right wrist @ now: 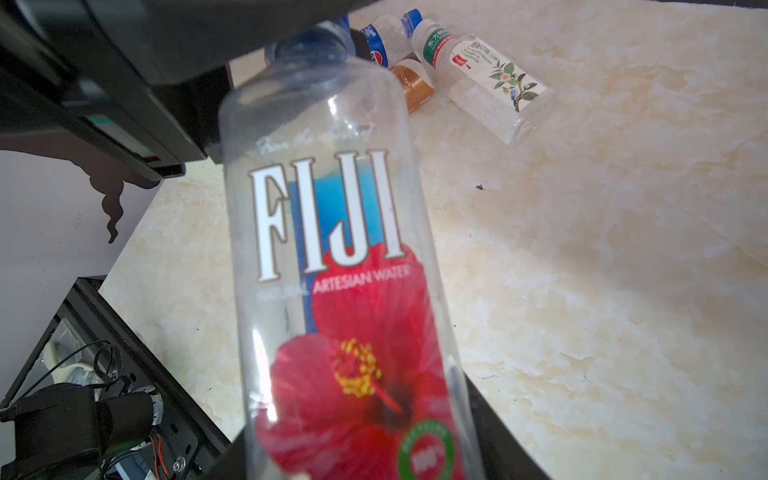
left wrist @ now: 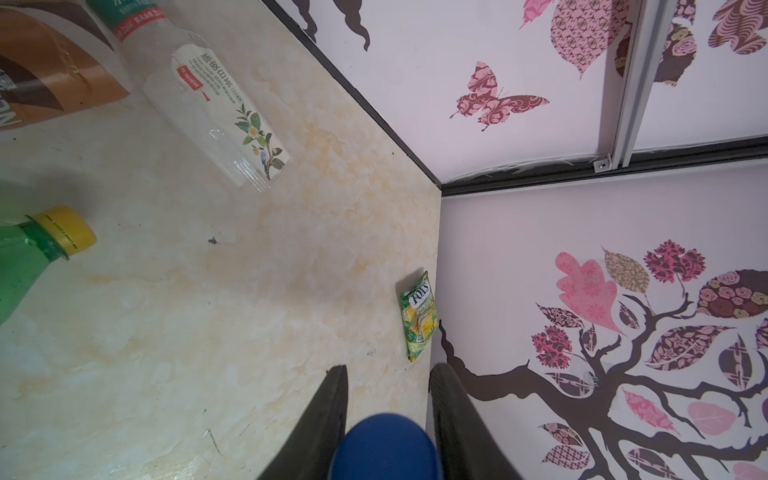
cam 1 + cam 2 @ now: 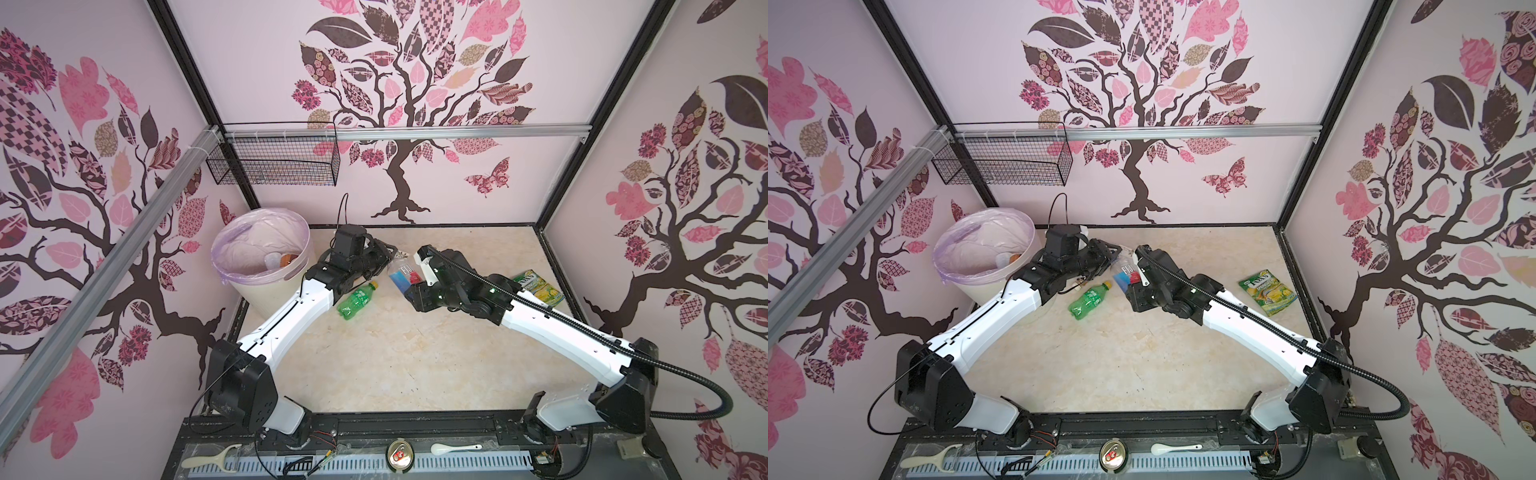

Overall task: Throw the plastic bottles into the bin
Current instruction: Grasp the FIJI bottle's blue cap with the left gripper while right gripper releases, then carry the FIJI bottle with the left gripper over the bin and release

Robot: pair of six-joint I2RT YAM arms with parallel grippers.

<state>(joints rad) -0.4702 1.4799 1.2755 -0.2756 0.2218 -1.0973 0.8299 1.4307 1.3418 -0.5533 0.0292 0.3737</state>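
Table (image 3: 415, 365) read as a clock in the top views, 12 o'clock at the back wall.

- Fiji bottle (image 3: 404, 277): clear, blue-and-red label. It is up off the table just toward 12 o'clock from centre, spanning the gap between the two grippers.
- Right gripper (image 3: 413, 286): clamped on the lower body of the Fiji bottle. In the right wrist view the bottle runs away from the camera, neck end far.
- Left gripper (image 2: 390, 374): comes in from 10 o'clock. The blue cap (image 2: 386, 449) sits between its fingers with no gap visible on either side, so I read it as gripping the cap end.
- Bin (image 3: 266, 297): stands in the 10 o'clock corner with the lilac liner folded over its rim. Something clear and something brown lie in the bottom, too small to name.
- Green bottle (image 3: 356, 300): lies on its side toward 10 o'clock from centre, between the bin and the Fiji bottle, its yellow cap pointing to 1 o'clock. It is untouched.
- Wrist views only: tea bottle (image 1: 490, 83) with a white flower label, brown bottle (image 1: 411, 87) and blue-label bottle (image 1: 384, 35) lie on the table in a tight cluster. In the top views the left arm hides them.
- Snack packet (image 3: 538, 286): lies flat near the 2 o'clock edge, well apart from both grippers.
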